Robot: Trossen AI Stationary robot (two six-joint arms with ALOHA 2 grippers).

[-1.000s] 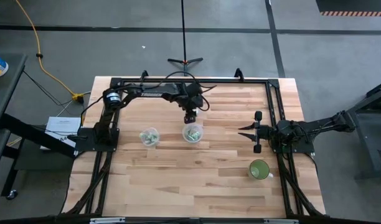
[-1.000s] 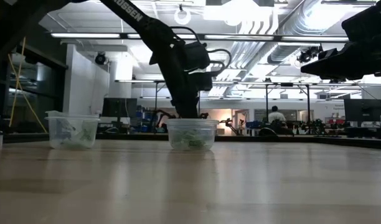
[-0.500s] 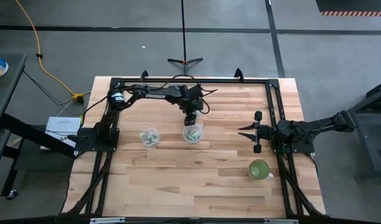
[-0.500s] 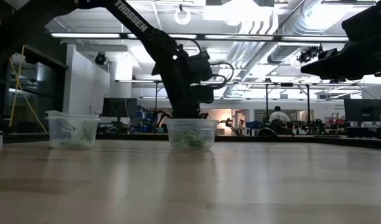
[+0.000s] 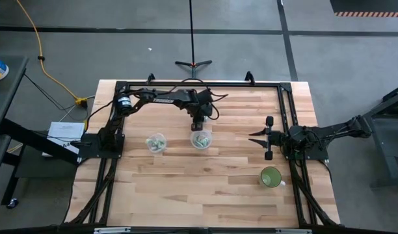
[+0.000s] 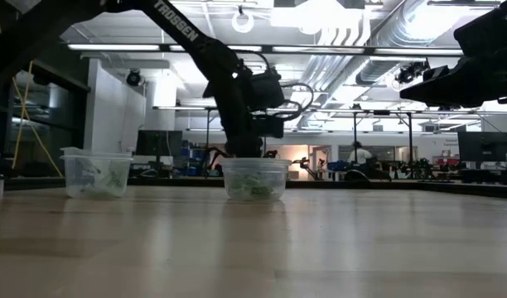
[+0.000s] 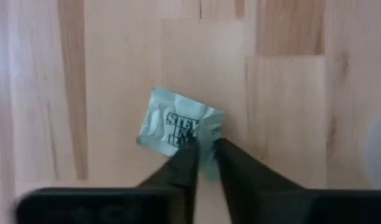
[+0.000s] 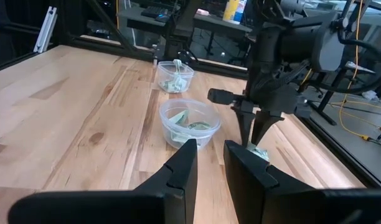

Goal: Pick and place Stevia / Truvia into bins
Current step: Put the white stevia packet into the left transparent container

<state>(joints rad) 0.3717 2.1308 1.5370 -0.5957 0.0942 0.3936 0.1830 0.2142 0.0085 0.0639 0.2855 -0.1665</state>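
Stevia sachet (image 7: pixel 181 127) near the bench's far edge sits pinched in my left gripper (image 7: pixel 205 152); I should lift straight before swinging to the cup (image 5: pixel 200 139).

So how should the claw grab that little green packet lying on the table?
The green packet lies flat on the wooden table, slightly crinkled, so there is no tall side to pinch. Best to come straight down from above and nip one raised edge. The left claw is doing that, its fingertips closed on the packet's near edge beside the clear cup.
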